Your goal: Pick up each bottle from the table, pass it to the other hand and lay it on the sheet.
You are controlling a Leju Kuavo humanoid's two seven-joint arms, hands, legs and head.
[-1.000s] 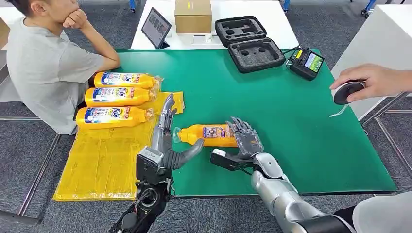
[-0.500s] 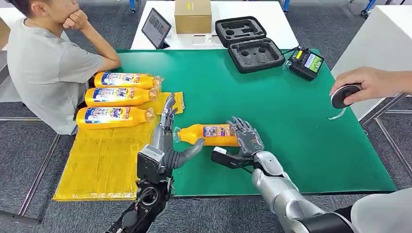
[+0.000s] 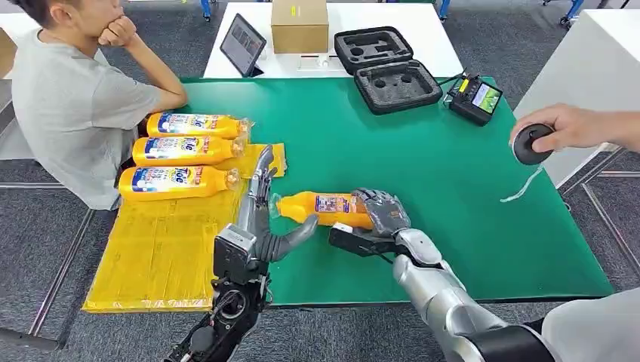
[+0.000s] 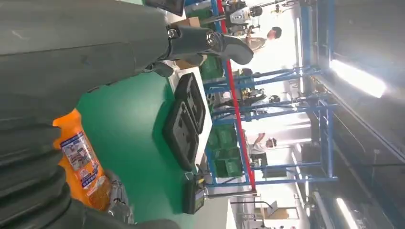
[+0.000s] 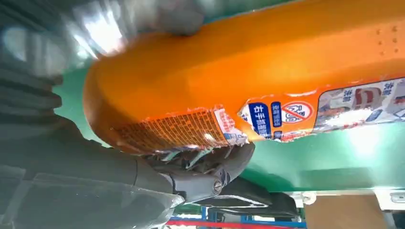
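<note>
An orange bottle lies on its side on the green table, its cap toward the yellow sheet. My right hand grips its base end, fingers curled over the top and the thumb against its side. The bottle is very close in the right wrist view. My left hand is open at the sheet's edge beside the bottle's neck, fingers straight and thumb reaching toward the bottle. Three more orange bottles lie side by side on the sheet's far end.
A person sits at the table's left side, close to the sheet. Another person's hand holds a black round object over the right edge. A black foam case, a controller, a tablet and a cardboard box stand at the back.
My right hand's fingers have curled further over the bottle's base. The person's hand at the right has turned the black object a little. My left hand has barely moved.
</note>
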